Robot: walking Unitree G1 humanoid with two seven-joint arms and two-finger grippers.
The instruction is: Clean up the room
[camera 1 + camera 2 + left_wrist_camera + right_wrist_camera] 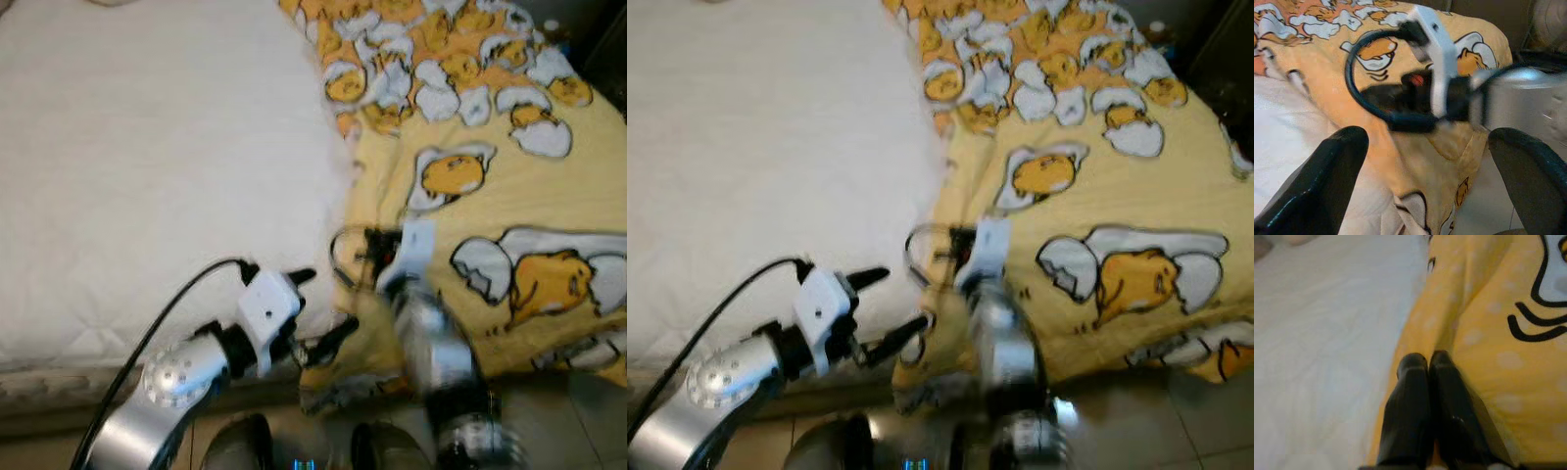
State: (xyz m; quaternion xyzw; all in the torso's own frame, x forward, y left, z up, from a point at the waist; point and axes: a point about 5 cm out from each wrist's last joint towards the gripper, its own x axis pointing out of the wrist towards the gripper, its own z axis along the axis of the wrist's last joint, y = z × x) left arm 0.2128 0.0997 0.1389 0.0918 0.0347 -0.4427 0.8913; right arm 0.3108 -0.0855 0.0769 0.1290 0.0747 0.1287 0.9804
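Observation:
A yellow blanket [549, 186] printed with egg cartoon figures covers the right half of a bed; its left edge lies over the white mattress [147, 166]. My right gripper [1427, 360] is shut, its tips pinching a raised fold of the yellow blanket [1488, 333] near that edge. From the head it shows, blurred, at the blanket's front left part as the right gripper [377, 243]. My left gripper [323, 305] stands open just left of it, at the bed's front edge by the hanging blanket corner. Its fingers [1327, 181] frame the right wrist.
The bed's front edge runs across the bottom of the head views, with tiled floor [578, 411] below it. Dark furniture [1225, 59] stands at the far right beyond the bed. A black cable [167, 313] trails from my left wrist.

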